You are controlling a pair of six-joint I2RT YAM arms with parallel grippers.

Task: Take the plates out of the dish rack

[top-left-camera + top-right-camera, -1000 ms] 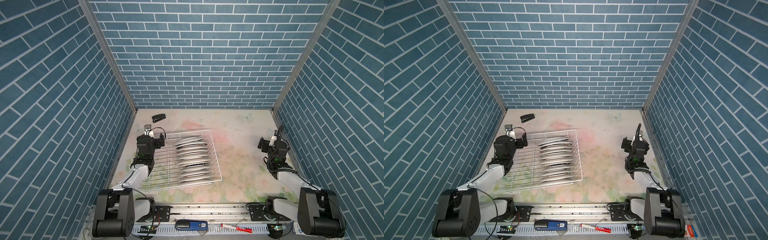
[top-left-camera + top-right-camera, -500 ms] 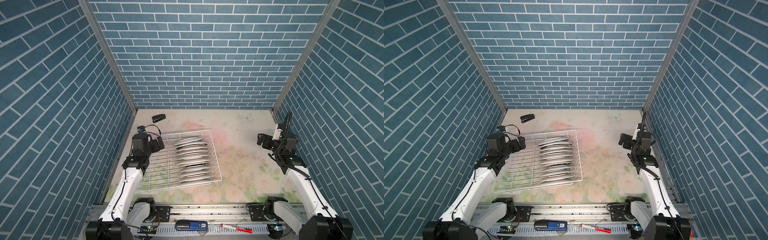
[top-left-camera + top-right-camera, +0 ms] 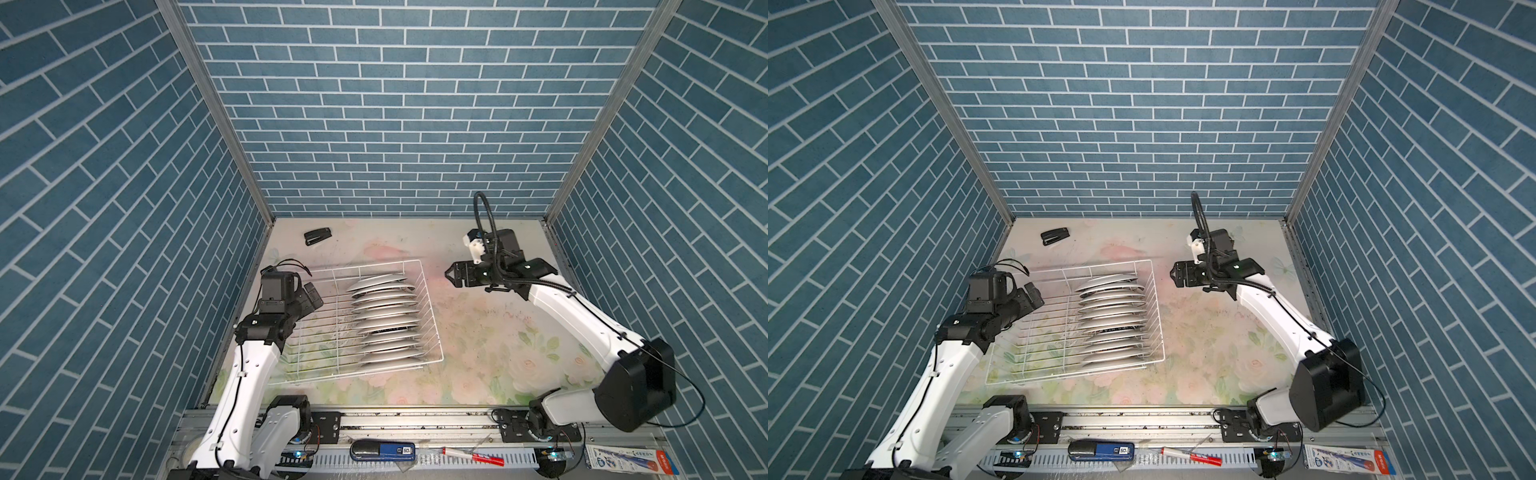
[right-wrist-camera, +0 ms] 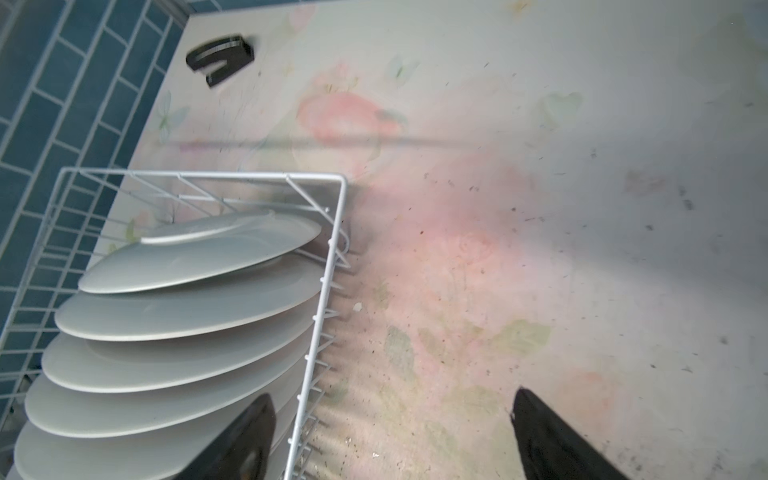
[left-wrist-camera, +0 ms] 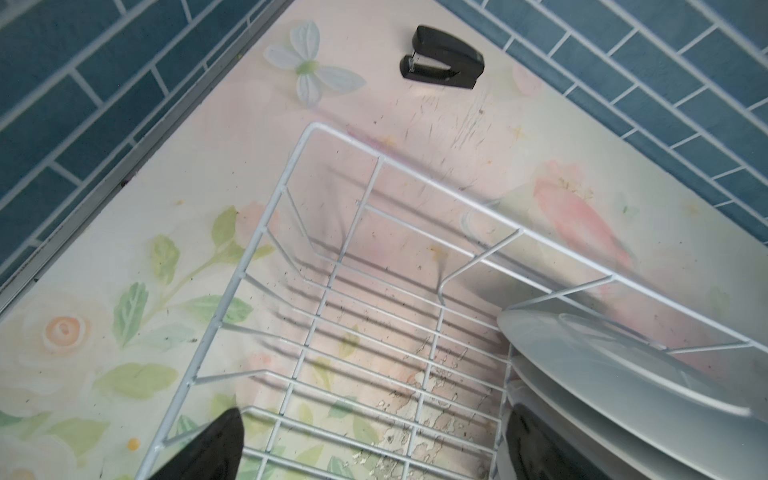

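"Right wrist view: what do you make of it?"

"You have the right gripper [image 4: 399, 440] with its jaws spread wide and nothing between them. It is over bare bench [image 4: 582, 249], just off the far right corner of the dish rack [image 4: 336, 216]. The plates [image 4: 187, 307] stand on edge, leaning, in 1 row along the rack's right side. I count roughly 10 in a top view."

"And the other arm?"

"Your left gripper [image 3: 311, 294] hangs over the rack's far left part, jaws also spread and empty. In the left wrist view 1 fingertip [image 5: 536, 444] sits close beside the row of plates. I cannot tell whether it touches."

"So where are we in the job?"

"At the very start, I judge. Every plate you can see is in the rack and neither gripper holds any. The step in hand is the approach to the 1st plate."

"What does the next move need?"

"Take the far end plate, since its face is free. Bring 1 gripper down so the jaws straddle its top rim, clear of the wire dividers and the neighbouring plate. Then close and lift straight up before you swing out to open bench toward the right edge. The black stapler [image 3: 318, 237] by the far left corner is well apart, so leave it."
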